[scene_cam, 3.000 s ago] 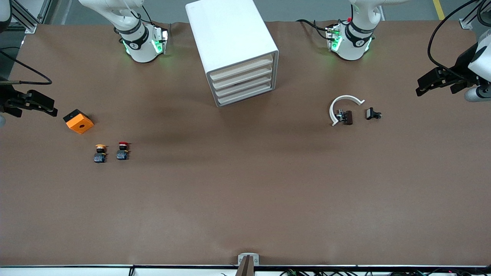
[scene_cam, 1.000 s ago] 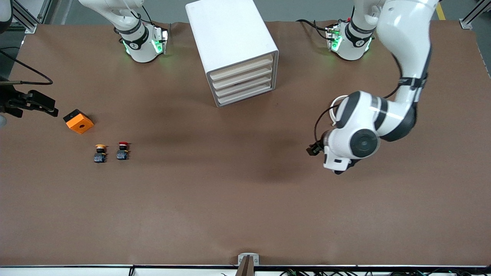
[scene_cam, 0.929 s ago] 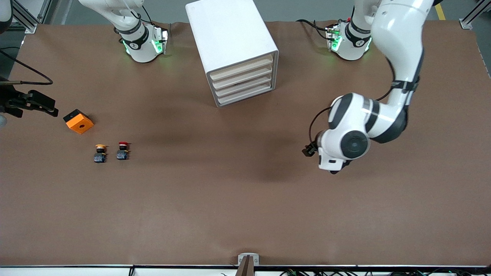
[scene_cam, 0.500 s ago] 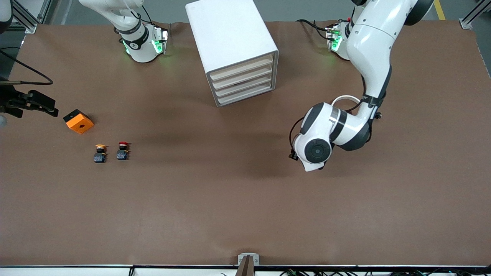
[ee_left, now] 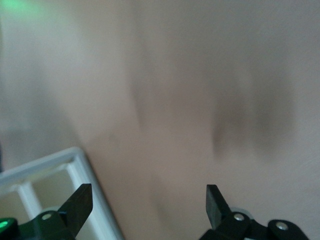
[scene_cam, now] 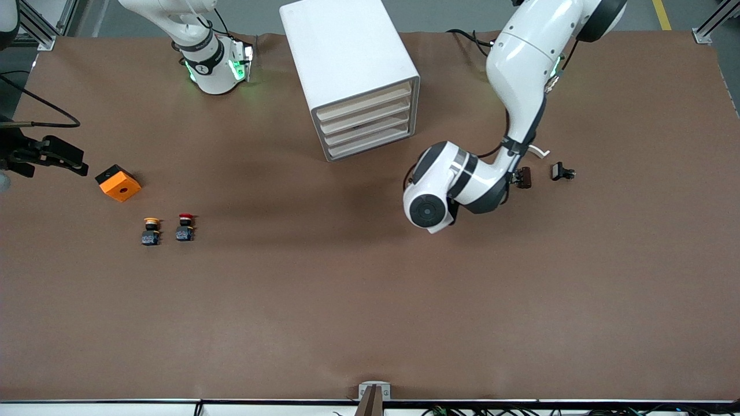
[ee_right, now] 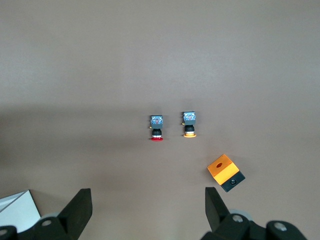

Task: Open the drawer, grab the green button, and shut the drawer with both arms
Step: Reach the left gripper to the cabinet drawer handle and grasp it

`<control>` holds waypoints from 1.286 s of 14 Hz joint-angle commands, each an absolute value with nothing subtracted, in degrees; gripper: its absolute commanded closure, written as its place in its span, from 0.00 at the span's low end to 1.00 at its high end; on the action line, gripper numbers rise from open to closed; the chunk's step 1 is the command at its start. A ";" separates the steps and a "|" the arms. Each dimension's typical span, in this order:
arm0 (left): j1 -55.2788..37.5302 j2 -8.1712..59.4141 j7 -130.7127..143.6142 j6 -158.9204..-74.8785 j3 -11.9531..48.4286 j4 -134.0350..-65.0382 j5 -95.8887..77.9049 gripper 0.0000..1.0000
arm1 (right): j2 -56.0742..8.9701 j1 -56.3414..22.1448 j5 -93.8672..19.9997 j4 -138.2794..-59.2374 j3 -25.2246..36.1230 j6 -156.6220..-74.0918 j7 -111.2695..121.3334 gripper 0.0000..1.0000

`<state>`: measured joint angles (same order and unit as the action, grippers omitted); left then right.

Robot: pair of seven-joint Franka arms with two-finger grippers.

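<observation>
White left arm (scene_cam: 509,75) has swung in from the counter's edge; left hand (ee_left: 145,205) now hangs over bare brown counter (scene_cam: 370,300) just in front of the white drawer cabinet (scene_cam: 352,75), whose frame corner shows beside one finger. Judgement: approach to the drawer front, all four drawers still shut. Fingers spread fully, nothing between them, nothing touched. Right hand (ee_right: 145,205) waits, equally wide and empty, high over the red-capped button (ee_right: 157,127), yellow-capped button (ee_right: 189,123) and orange block (ee_right: 225,172). Green button not visible; presumably inside a drawer.
</observation>
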<state>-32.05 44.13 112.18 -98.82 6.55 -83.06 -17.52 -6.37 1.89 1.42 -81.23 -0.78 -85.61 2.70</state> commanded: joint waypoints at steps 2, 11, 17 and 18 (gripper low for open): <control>-31.90 44.74 113.38 -94.32 6.15 -82.27 -30.48 0.00 | -7.29 2.02 1.49 -79.28 -1.14 -84.64 2.29 0.00; -34.10 51.24 118.91 -91.49 5.98 -82.27 -49.65 0.00 | -7.47 -1.48 1.67 -79.36 -1.14 -84.73 2.29 0.00; -34.54 51.86 124.53 -91.41 6.06 -82.27 -50.01 0.25 | -11.25 -8.17 1.84 -79.37 -1.05 -86.04 -7.12 0.00; -34.89 51.86 125.59 -91.41 6.06 -82.27 -50.01 0.25 | -11.42 -8.35 2.02 -79.37 -1.05 -86.22 -7.29 0.00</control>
<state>-33.99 51.73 123.07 -92.18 6.43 -83.00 -48.91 -10.15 -7.55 1.49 -81.18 -1.34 -86.56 -5.84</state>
